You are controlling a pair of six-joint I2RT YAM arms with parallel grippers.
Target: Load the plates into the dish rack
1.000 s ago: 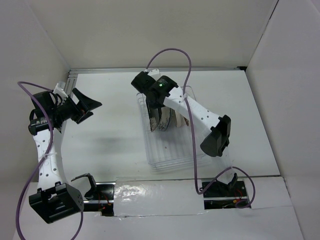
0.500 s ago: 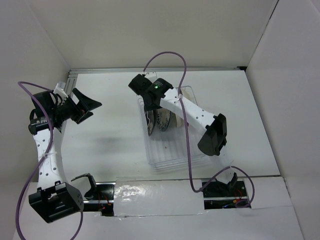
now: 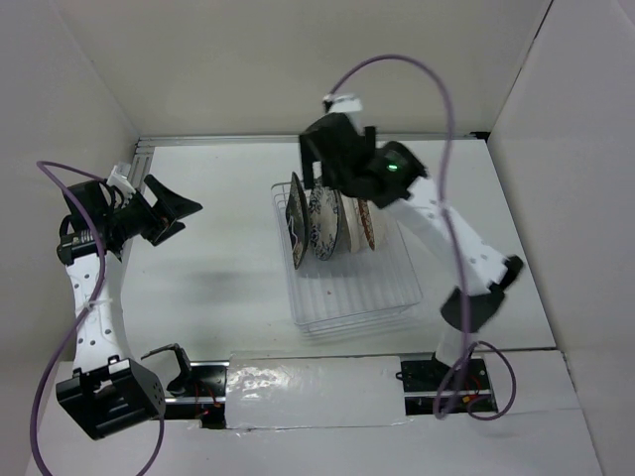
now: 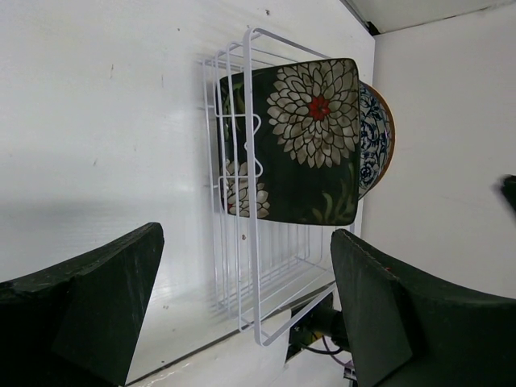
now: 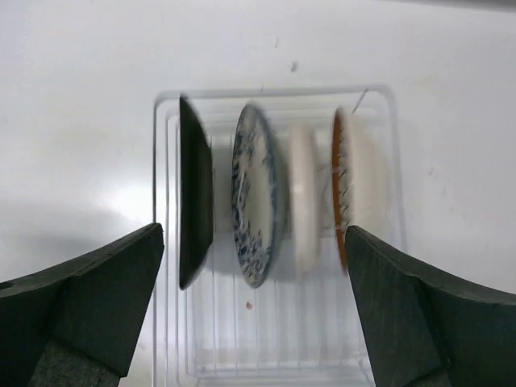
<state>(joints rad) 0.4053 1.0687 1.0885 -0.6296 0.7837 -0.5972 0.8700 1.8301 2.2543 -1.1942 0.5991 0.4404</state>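
Note:
Several plates stand on edge in the dish rack [image 3: 349, 297], side by side. From the left they are a dark square floral plate [image 5: 195, 193], a blue-white floral one [image 5: 256, 197], a cream one [image 5: 304, 193] and a brown-rimmed one [image 5: 347, 185]. My right gripper [image 3: 332, 164] hovers open above the rack's far end, looking down on the plates and touching none; nothing is between its fingers [image 5: 89, 298]. My left gripper [image 3: 169, 208] stands open at the table's left, well away. It faces the dark square plate [image 4: 302, 145] in the rack [image 4: 250, 242].
White walls enclose the table on three sides. The right arm's purple cable [image 3: 437, 89] loops high over the rack. White tabletop [image 3: 218, 278] lies between the left arm and the rack.
My right gripper has opened and lifted up and back from the rack, leaving the dark square plate standing at the left of the row. The left arm has not moved.

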